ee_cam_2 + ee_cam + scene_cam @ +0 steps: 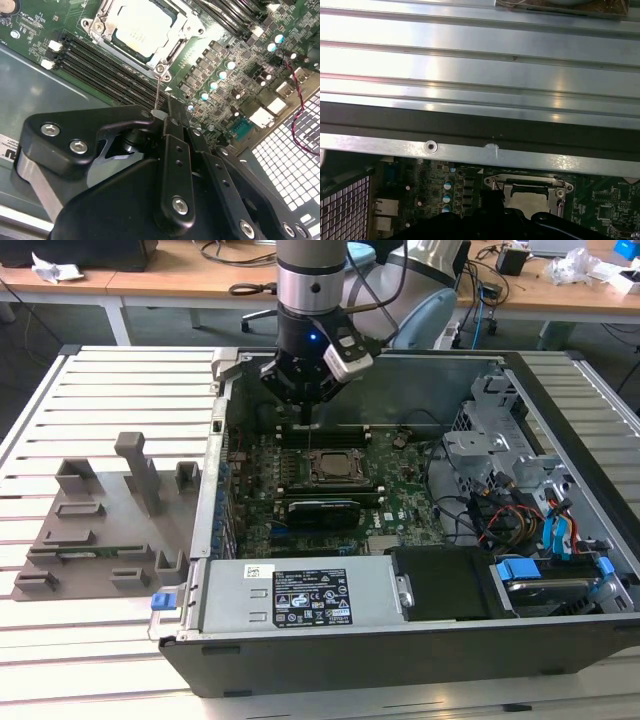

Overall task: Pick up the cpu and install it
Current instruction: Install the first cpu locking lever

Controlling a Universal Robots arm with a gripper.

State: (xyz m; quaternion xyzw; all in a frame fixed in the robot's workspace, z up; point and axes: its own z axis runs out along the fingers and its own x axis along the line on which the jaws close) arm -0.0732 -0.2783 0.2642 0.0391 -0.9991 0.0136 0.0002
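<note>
The work surface is a slatted metal table (pixel 100 390); wooden desks (pixel 150 280) with cables stand behind it. At the exterior view's left, a grey fixture (pixel 105 525) with upright blocks lies on the slats. To its right sits the open computer case (pixel 400 640), with the power supply (pixel 300 595) along its near wall and the drive cage (pixel 510 455) at the exterior view's right. The gripper (pixel 308 400) hangs above the motherboard (pixel 390 480), just behind the socket frame (pixel 330 468). The second wrist view shows the cpu (pixel 142 27) seated flat inside that frame, with memory slots (pixel 105 62) beside it; the gripper fingers (pixel 170 125) are closed on the socket's thin metal lever. The first wrist view adds the case wall (pixel 470 155).
</note>
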